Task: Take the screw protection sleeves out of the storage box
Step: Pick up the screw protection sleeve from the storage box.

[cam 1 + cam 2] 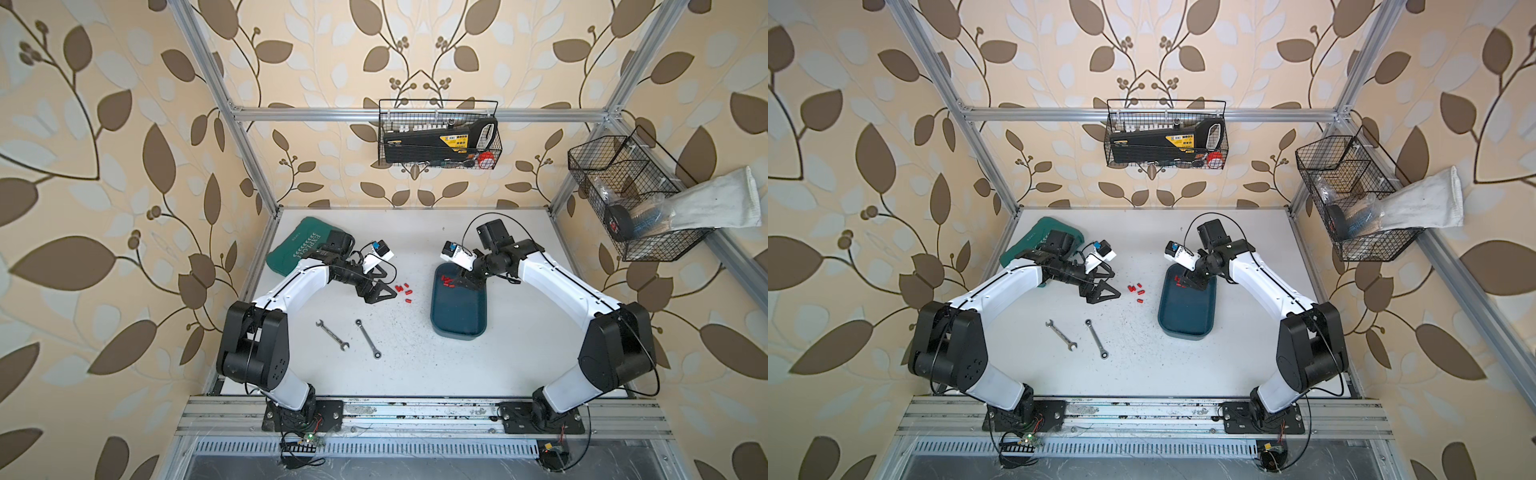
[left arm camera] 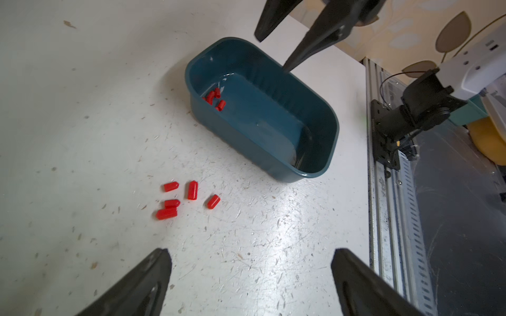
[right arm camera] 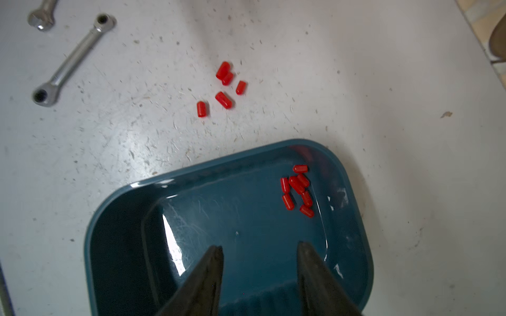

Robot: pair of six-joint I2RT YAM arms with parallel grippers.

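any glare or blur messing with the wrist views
Right wrist view: white glare streaks on the floor of the dark teal plastic storage box, small red plastic sleeves inside it sharp. Left wrist view: sheen on the white tabletop.

Glossy plastic storage box (image 3: 241,213), smooth sleeves (image 3: 297,186), perhaps plastic, scuffed matt table (image 3: 383,109)

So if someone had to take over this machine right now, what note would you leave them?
Left gripper: open, empty, above the table.
Right gripper: open, empty, over the storage box.
Done: five screw protection sleeves lie on the table beside the box, close to the left gripper.
Left: about seven sleeves clustered at one end of the box, not yet picked out.
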